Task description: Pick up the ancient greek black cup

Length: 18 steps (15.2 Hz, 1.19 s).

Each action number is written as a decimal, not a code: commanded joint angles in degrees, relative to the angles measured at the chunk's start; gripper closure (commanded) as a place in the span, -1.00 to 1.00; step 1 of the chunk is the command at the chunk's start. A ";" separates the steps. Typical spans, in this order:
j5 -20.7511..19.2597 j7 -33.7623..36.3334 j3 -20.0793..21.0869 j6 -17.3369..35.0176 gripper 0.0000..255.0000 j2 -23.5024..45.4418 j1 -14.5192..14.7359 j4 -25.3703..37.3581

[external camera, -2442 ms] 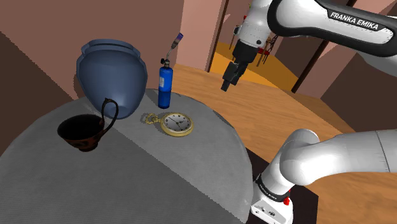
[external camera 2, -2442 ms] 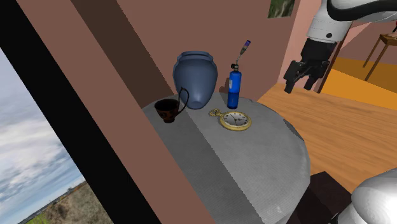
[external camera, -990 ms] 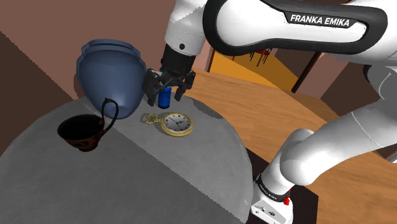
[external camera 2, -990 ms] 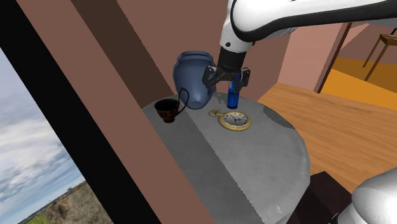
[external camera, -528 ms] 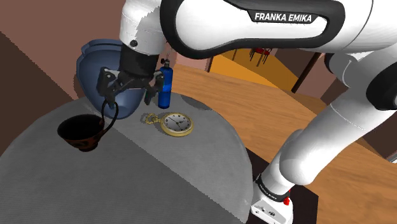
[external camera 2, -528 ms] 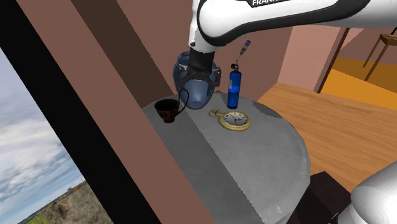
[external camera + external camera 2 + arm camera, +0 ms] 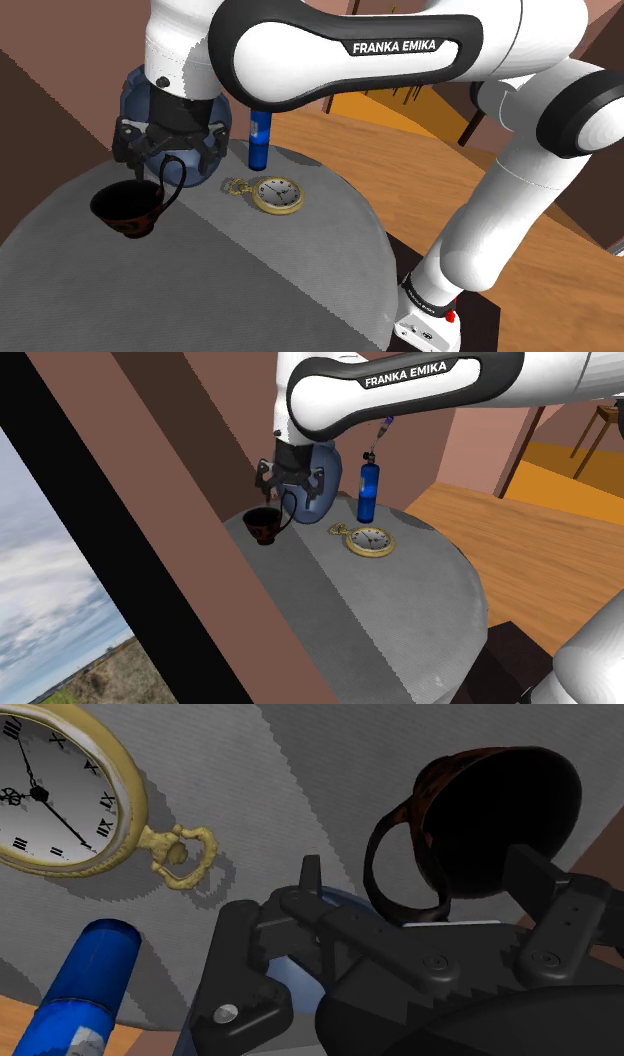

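1. The cup (image 7: 128, 208) is standing upright on the round grey table (image 7: 250, 285), at the shoulder view's left. It is dark, with a reddish-brown tint, and its tall loop handle is rising above the rim on the side facing the blue vase (image 7: 328, 468).
2. The gripper (image 7: 165, 160) is hanging just above the cup's handle and pointing down, in front of the vase.
3. Its fingers are standing wide apart and are gripping nothing. In the wrist view the handle is sitting in the gap between them, and I cannot tell whether either finger is touching it.
4. A blue bottle (image 7: 260, 140) is standing upright at the far side of the table, to the right of the vase in the shoulder view.
5. A gold pocket watch (image 7: 277, 194) is lying face up nearer the middle of the table, just in front of the bottle and well apart from the cup.
6. The white arm (image 7: 330, 50) is reaching across from the stand (image 7: 430, 325) at the shoulder view's lower right.
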 commanded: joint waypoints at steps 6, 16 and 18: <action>-0.09 0.22 -0.02 2.80 1.00 -0.01 -0.02 -2.77; 0.02 0.08 -0.01 1.29 1.00 -0.09 -0.02 -1.31; 0.05 0.01 0.02 -0.25 1.00 -0.07 0.01 0.24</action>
